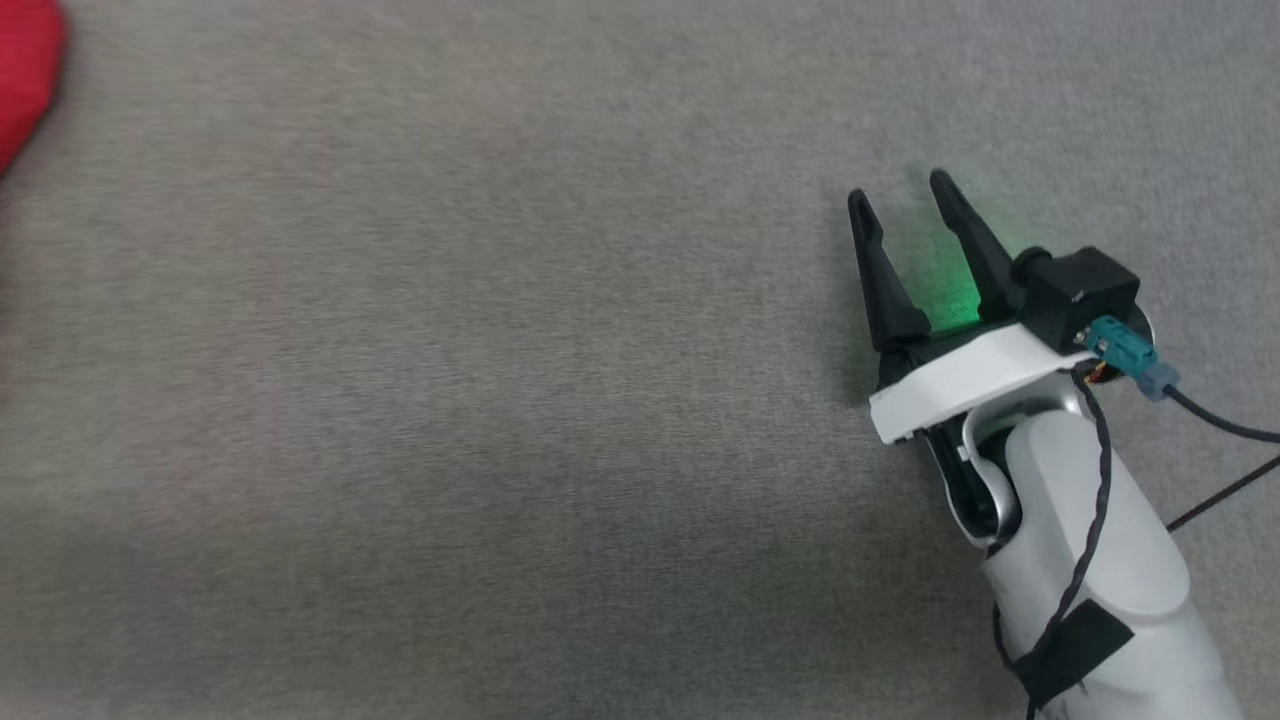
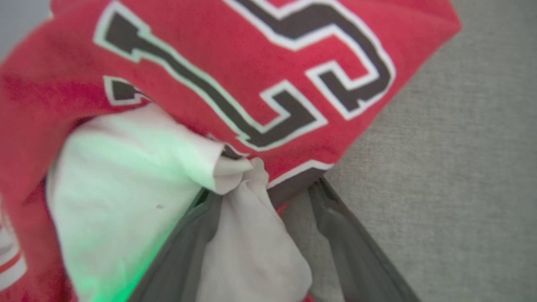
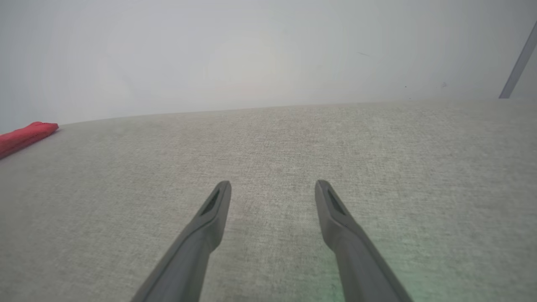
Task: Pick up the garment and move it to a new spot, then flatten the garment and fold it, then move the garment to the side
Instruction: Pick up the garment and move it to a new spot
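Grey worktop (image 1: 500,400) in the head view bears the garment (image 1: 25,80) at far left, with the right claw (image 1: 905,195) spread and empty, likely waiting; in the left wrist view the left claw (image 2: 264,191) gapes astride its bunched folds, seemingly ready to pinch; in the right wrist view the garment lies well apart.

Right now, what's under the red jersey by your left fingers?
Its white lining bunches between the left fingers, covering part of one. Grey fabric surface shows beside the jersey; whatever lies beneath it is hidden.

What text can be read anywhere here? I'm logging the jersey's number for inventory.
On the garment: big black white-outlined characters, turned, folded and cut off at the picture's edge; I cannot read them for certain.
No other text is legible.
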You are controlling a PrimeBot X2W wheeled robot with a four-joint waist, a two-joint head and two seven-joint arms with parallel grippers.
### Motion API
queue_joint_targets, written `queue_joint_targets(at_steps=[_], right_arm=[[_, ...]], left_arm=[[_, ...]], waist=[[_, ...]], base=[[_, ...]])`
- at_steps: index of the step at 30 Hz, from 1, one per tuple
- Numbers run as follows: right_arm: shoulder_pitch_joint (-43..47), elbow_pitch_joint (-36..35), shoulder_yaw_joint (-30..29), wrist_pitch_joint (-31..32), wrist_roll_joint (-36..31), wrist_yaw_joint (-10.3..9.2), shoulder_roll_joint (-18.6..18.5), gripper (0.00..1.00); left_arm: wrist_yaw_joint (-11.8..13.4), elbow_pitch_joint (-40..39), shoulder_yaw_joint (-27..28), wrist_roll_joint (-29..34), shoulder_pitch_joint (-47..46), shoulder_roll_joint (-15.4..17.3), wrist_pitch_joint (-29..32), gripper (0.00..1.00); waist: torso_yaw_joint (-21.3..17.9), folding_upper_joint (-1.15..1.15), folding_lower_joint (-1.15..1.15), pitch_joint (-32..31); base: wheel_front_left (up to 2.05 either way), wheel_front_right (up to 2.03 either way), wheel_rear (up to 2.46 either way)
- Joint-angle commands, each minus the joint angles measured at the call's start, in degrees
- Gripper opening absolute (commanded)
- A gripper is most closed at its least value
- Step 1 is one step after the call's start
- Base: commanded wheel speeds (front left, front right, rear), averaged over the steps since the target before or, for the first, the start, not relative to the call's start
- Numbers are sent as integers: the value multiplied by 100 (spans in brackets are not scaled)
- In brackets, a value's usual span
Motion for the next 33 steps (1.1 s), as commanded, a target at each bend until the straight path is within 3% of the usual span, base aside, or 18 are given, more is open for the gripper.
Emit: queue_joint_targets(at_steps=[1,8,9,10,11,12,19,25,33], right_arm=[[-125,-79,46,-22,24,0,38,100],[-139,-353,144,-19,7,0,41,100],[-146,-388,172,-19,-1,0,42,100],[-152,-424,195,-19,-5,0,41,100],[-160,-460,204,-18,-14,0,42,100],[-164,-491,219,-19,-16,0,40,100],[-72,-429,293,-19,-20,0,34,100],[208,-272,268,-19,146,0,34,100],[579,-366,19,-18,356,0,30,100]], left_arm=[[15,208,-101,91,-150,86,-5,100],[15,638,-412,-44,-165,-148,90,100],[15,685,-452,-87,-146,-182,125,93],[15,709,-510,-127,-124,-220,193,42],[14,724,-556,-179,-109,-241,213,4],[12,748,-570,-233,-115,-239,161,0],[-4,661,-715,-121,-363,-30,-1025,0],[11,566,-1017,157,-615,-121,-2079,0],[11,-841,-1946,123,-529,-346,-2525,0]], waist=[[-280,0,0,315],[-323,0,0,420],[-314,0,0,414],[-298,0,0,399],[-276,0,0,373],[-255,0,0,345],[-26,0,0,-176],[155,0,0,-864],[11,0,0,-1224]], base=[[0,0,0],[0,0,0],[0,0,0],[0,0,0],[0,0,0],[0,0,0],[0,0,0],[0,0,0],[0,0,0]])
